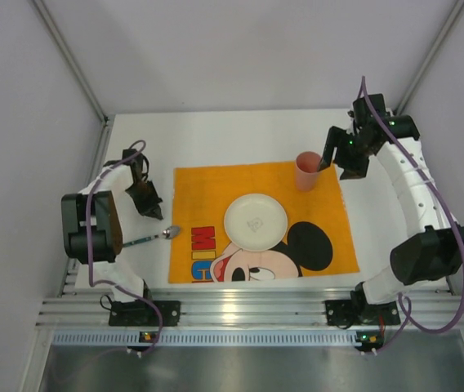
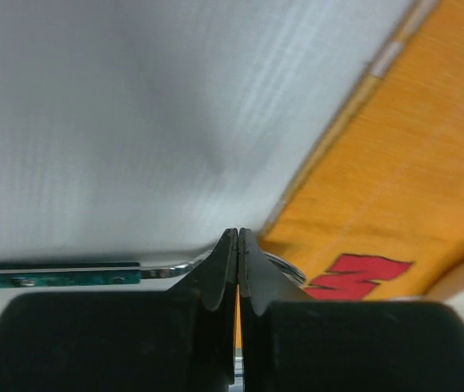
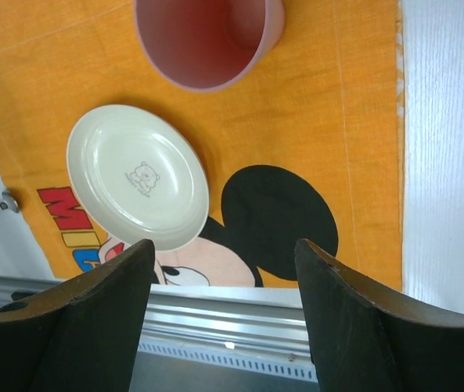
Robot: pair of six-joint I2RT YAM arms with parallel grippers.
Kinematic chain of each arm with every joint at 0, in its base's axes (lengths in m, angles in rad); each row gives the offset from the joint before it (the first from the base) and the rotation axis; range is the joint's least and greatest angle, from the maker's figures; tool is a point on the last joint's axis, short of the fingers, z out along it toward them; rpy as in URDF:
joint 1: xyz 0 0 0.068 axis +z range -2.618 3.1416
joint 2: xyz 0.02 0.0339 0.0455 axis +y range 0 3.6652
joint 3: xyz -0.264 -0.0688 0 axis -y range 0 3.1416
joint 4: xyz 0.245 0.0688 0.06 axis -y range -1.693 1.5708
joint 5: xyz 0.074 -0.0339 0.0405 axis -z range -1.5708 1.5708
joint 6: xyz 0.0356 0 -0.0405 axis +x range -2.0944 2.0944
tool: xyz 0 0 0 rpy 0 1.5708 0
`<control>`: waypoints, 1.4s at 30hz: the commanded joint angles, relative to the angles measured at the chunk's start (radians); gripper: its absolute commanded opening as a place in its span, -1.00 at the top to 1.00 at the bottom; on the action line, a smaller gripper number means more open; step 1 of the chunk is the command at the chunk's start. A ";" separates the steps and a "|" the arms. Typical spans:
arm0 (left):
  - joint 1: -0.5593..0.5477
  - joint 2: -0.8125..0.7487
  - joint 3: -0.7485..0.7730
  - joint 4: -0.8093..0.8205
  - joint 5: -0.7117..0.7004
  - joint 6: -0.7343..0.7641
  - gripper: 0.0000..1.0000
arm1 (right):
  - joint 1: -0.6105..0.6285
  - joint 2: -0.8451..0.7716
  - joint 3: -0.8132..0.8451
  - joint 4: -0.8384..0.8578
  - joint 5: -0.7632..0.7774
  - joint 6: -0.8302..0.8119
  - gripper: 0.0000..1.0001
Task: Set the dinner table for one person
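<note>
Nearly set, I judge. The cloth [image 1: 207, 188] lies mid-counter [image 1: 216, 135]. The plate [image 1: 255, 221] is at the cloth's centre, the cup [image 1: 306, 170] on its far right corner, and the spoon [image 1: 150, 238] just off its left edge. Left fingers [image 2: 229, 273] are closed on nothing; right fingers [image 3: 77, 318] are open and empty.

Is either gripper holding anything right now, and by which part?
Right gripper is open and empty. Left gripper is shut, with its tips meeting beside the head of the spoon. It does not pinch the spoon.
</note>
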 commanded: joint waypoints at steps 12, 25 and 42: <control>-0.064 -0.305 -0.185 0.052 0.341 0.084 1.00 | 0.011 -0.062 -0.043 0.032 0.032 0.003 -0.38; -0.196 -0.199 -0.228 0.088 0.197 0.051 1.00 | 0.014 -0.051 -0.025 0.024 0.037 0.014 -0.37; -0.047 0.077 0.321 -0.055 -0.243 0.040 1.00 | 0.014 -0.084 -0.043 -0.010 0.066 -0.015 -0.37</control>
